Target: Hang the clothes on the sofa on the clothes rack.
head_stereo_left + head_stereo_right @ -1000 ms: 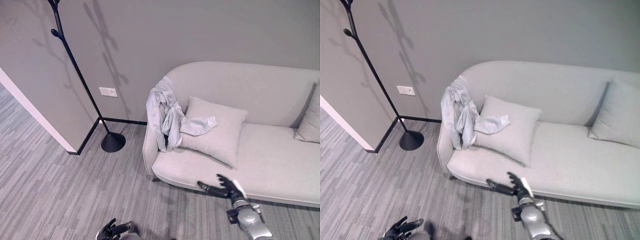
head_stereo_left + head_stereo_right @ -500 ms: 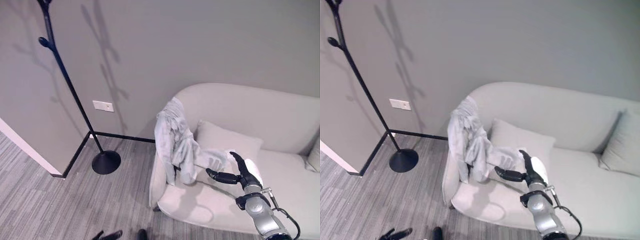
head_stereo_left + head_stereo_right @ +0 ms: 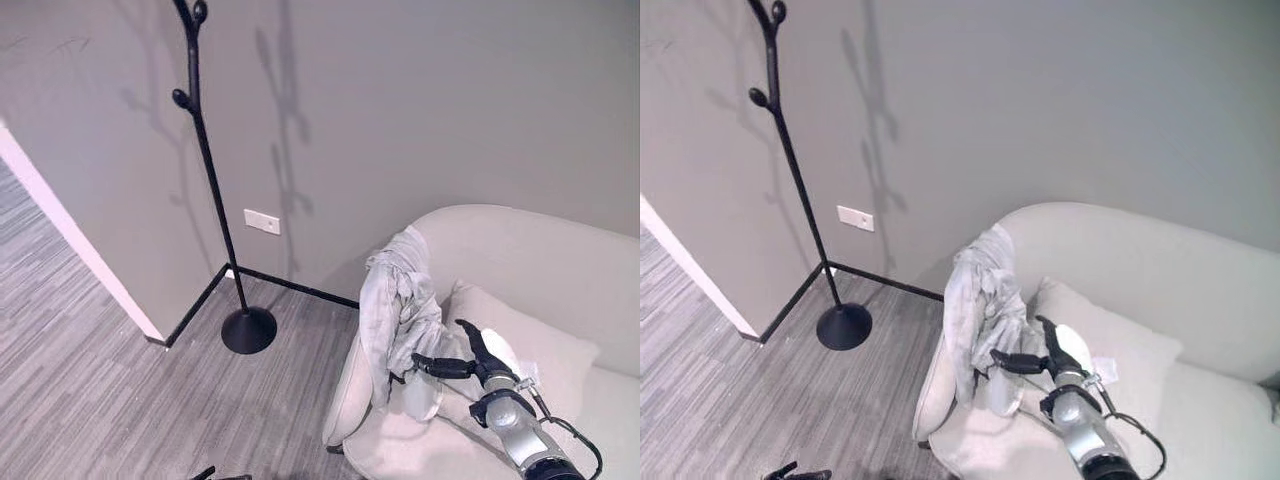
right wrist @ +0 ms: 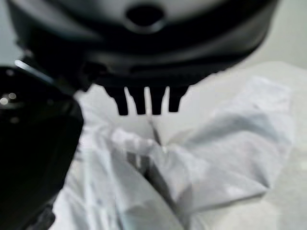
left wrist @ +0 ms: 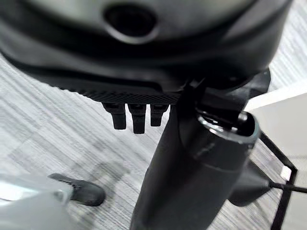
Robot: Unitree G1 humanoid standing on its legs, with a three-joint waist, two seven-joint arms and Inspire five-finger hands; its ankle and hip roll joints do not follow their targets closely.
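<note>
Fingers (image 3: 430, 364) of the right hand (image 3: 478, 358) are straight and released, pointing up and away beside the white hand cover, with the black thumb stretched toward the left of the frame; their tips sit at the lower hanging folds of the pale grey garment (image 3: 398, 305), touching or just short of it, which I cannot settle from the head views. That garment is draped over the sofa's (image 3: 540, 260) left armrest at lower right of the frame, its long axis running down from the armrest top toward the seat, so it lies to the left of the fingertips and a little above them. A cushion (image 3: 545, 345) leans on the backrest just behind the hand. My reading is that the coming move is a short reach forward and a closing on the cloth.

Well apart, the black coat rack (image 3: 205, 150) stands in the upper left, its round base (image 3: 248, 330) on the grey floor by the wall corner.

Close up, the right wrist view shows crumpled cloth (image 4: 192, 158) just past the straight fingers. At the bottom edge of the right eye view the left hand (image 3: 800, 472) hangs low near the floor, far from the garment, fingers relaxed in its own wrist view
</note>
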